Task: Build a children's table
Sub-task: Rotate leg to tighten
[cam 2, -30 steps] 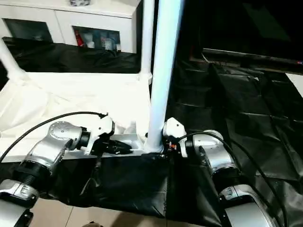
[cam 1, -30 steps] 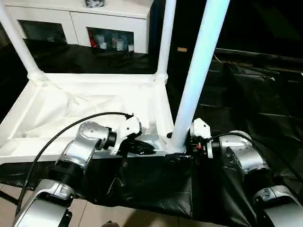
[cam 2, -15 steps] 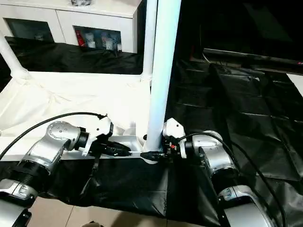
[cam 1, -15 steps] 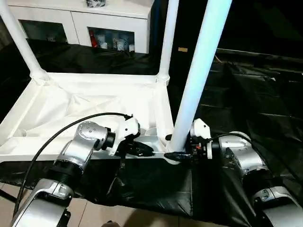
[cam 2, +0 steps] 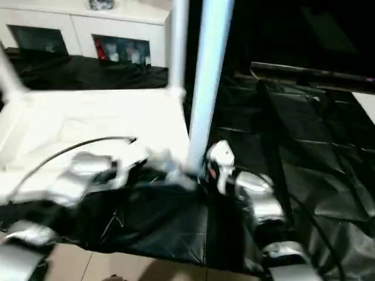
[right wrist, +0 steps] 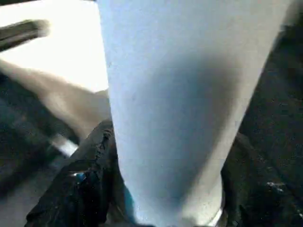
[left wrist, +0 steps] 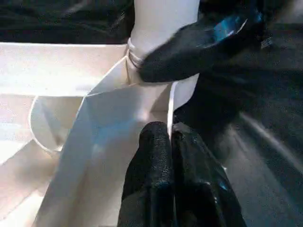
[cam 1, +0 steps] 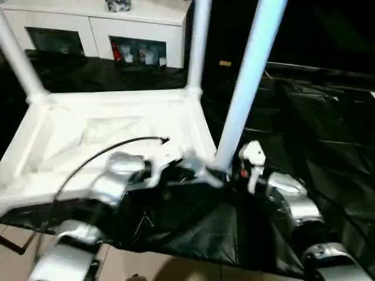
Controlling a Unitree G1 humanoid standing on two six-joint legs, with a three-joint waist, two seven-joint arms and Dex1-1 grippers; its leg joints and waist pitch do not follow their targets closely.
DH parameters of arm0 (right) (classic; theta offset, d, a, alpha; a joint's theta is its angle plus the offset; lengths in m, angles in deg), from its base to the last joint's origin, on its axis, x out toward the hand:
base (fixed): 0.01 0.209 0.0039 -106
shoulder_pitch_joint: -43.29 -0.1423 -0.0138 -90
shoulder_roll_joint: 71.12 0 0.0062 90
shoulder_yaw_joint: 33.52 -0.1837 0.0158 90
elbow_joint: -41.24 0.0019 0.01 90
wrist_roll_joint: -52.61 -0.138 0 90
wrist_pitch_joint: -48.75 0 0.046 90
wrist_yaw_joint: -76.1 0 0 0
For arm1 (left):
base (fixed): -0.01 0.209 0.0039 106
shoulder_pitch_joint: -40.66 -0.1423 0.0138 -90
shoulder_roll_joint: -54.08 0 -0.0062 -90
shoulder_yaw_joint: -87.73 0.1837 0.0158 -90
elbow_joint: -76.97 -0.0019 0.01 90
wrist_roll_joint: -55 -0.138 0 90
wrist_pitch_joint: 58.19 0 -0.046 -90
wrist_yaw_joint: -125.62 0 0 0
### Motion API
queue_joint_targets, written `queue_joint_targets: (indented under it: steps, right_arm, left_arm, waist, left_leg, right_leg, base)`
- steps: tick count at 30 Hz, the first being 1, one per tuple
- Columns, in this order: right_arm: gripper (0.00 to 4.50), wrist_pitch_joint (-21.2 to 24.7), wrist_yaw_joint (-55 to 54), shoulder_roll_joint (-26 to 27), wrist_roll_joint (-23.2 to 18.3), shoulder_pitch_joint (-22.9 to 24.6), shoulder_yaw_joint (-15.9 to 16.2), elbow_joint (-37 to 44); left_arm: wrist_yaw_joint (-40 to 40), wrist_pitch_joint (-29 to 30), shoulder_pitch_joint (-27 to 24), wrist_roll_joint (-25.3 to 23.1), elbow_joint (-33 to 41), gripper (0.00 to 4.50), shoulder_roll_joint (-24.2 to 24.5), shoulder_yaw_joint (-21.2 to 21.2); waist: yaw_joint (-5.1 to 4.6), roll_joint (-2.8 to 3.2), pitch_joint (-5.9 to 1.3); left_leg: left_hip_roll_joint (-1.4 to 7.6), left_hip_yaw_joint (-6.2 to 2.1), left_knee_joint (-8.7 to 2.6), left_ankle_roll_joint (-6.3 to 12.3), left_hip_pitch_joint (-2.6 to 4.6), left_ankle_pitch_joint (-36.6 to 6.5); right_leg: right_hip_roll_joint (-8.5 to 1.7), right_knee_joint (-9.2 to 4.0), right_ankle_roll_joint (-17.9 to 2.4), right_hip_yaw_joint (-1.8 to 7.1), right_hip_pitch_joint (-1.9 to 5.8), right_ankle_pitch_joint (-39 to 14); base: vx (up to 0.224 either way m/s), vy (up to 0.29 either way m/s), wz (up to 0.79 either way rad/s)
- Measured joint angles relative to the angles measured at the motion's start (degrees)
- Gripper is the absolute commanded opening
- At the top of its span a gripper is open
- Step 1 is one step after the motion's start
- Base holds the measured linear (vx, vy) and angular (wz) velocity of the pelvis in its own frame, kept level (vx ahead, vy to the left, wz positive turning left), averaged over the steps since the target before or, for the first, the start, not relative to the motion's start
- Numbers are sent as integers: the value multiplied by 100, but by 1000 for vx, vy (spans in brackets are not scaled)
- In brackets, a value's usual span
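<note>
The children's table lies upside down, its white ribbed top (cam 1: 117,117) on black sheeting. Two legs stand in the far corner sockets (cam 1: 196,47) (cam 1: 17,58). A third leg (cam 1: 246,88) rises from the near right corner socket. My right gripper (cam 1: 227,174) is shut on this leg's base; its black fingers (right wrist: 85,189) press the tube from both sides. My left gripper (left wrist: 170,130) is shut on the top's thin rim wall (left wrist: 109,118) right beside that socket. In the left wrist view a right-gripper finger (left wrist: 199,47) curves around the leg.
A white glass-door cabinet (cam 1: 117,35) stands behind the table. Wrinkled black sheeting (cam 1: 316,129) covers the surface to the right and front. A black cable (cam 1: 105,149) arcs over my left forearm. Pale floor (cam 1: 176,266) runs along the near edge.
My right gripper's jaws have narrowed onto the near right leg's base. The left gripper keeps its pinch on the rim. The table top has shifted slightly with the arms.
</note>
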Motion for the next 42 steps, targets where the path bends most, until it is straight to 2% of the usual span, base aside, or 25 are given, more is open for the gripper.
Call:
queue_joint_targets:
  steps: [2, 6, 8, 11, 12, 14, 18, 20, 22, 27, 35, 42]
  right_arm:
    - [265, 69, -793, 219, 71, -188, -102, -222]
    - [265, 101, -1529, 420, 156, -368, -282, -414]
    - [320, 95, -1554, 451, 138, -367, -340, -413]
    - [337, 105, -1541, 542, 15, -365, -413, -397]
    - [363, 103, -1513, 549, -10, -365, -423, -394]
    - [383, 97, -1297, 532, -81, -364, -426, -390]
    - [383, 126, -492, 327, -201, -359, -390, -356]
    - [383, 146, -44, 154, -232, -350, -283, -311]
    - [383, 235, 861, -209, -268, -257, -53, -102]
    - [383, 275, 1740, -388, -394, -201, 56, 152]
    - [309, 311, 3185, -862, -540, -249, 392, 334]
    - [254, 360, 3804, -1014, -495, -358, 653, 332]
  left_arm:
    - [469, 141, 27, -133, -31, 0, -233, -9]
    - [983, 280, 45, -271, -33, 0, -533, -7]
    - [997, 287, 45, -271, -24, 0, -543, -7]
    - [992, 287, 45, -271, -21, 0, -542, -27]
    - [966, 287, 44, -266, -20, 0, -536, -37]
    - [818, 285, 18, -219, 28, 0, -460, -75]
    - [496, 268, -44, -56, 151, 0, -296, -118]
    - [257, 217, -67, 3, 197, 0, -192, -109]
    - [-175, 90, -94, 142, 230, 0, 35, -95]
    - [-728, 19, -93, 256, 242, 0, 211, -83]
    - [-1537, 20, -95, 477, 252, 0, 574, 37]
    - [-2074, -46, -105, 558, 252, 0, 781, 76]
  waist:
    - [-36, 14, -9]
    - [-61, 24, -15]
    - [-58, 30, -18]
    - [-67, 32, -18]
    - [-70, 33, -17]
    - [-76, 31, -15]
    - [-85, 38, -8]
    - [-77, 46, -3]
    - [-69, 47, 2]
    - [-50, 46, 3]
    - [41, 37, 8]
    - [51, 14, 20]
  left_leg:
    - [-2, 0, -1, 0, 1, 0]
    - [-4, -4, -4, 0, -1, 0]
    - [-4, -4, -7, 0, -8, 0]
    - [-3, -4, -9, 0, -11, 0]
    - [-3, -4, -9, 0, -12, 0]
    - [-3, -4, -12, 0, -14, 0]
    - [0, -4, -21, 0, -33, 0]
    - [2, -4, -24, 0, -39, 0]
    - [3, -3, -22, 0, -50, 0]
    - [4, -1, 10, 4, -52, 0]
    - [9, 1, 27, 12, -49, -5]
    - [10, 1, 34, 11, -49, -5]
  right_leg:
    - [0, -1, 2, 1, 2, -1]
    - [0, -2, 5, -2, 1, -3]
    - [0, -2, 5, -2, 1, -3]
    - [0, -2, 4, -3, 0, -2]
    - [0, -2, 3, -2, -1, -1]
    - [1, -2, 4, -5, -6, -2]
    - [6, 0, -17, -15, -22, 12]
    - [7, 0, -18, -20, -25, 12]
    - [7, -2, -15, -22, -30, 8]
    - [4, -8, -16, -18, -38, 6]
    - [4, 1, -17, -18, -37, 6]
    - [4, 6, -18, -18, -37, 7]
  base:
    - [0, 0, 0]
    - [0, 0, 0]
    - [0, 0, 0]
    - [0, 0, 0]
    - [0, 0, 0]
    - [0, 0, 0]
    - [0, 0, 0]
    - [0, 0, 0]
    - [0, 0, 0]
    - [0, 0, 0]
    - [0, 0, 0]
    - [0, 0, 0]
